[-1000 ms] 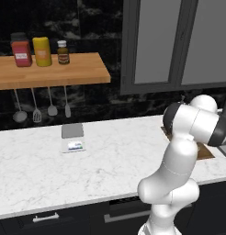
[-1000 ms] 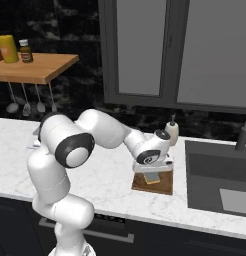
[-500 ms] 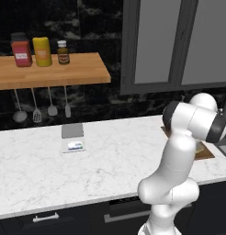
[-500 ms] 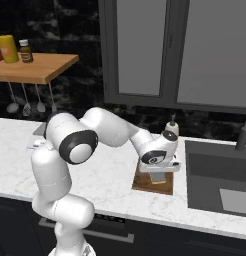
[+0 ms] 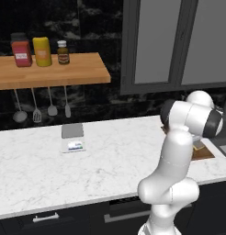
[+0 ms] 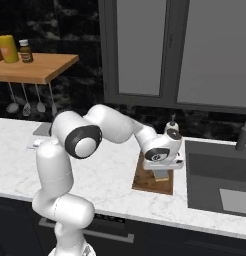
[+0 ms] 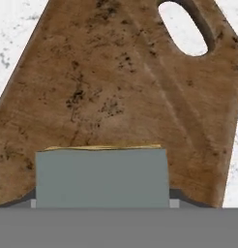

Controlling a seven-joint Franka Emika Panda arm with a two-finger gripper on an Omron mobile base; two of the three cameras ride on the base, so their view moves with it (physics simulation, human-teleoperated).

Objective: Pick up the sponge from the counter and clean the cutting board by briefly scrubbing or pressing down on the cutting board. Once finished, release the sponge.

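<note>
The white robot arm is reaching over the right end of the marble worktop, beside the dark sink, and is pressing its gripper down onto the cutting board. The gripper is holding the sponge, whose grey face is showing just under the hand in the right base view, against the brown board. In the hand view the sponge is sitting between the fingers with its grey face toward the camera and a thin yellow edge along the top, while the cutting board is spreading out beyond it, its oval hole lying at the far end. The fingers themselves are hidden behind the sponge, so how wide the jaws are standing cannot be told exactly. In the left base view the arm is covering most of the cutting board, leaving a brown corner near the worktop's right edge. A grey kitchen scale is sitting well apart, toward the worktop's back left, under a wooden shelf carrying jars.
</note>
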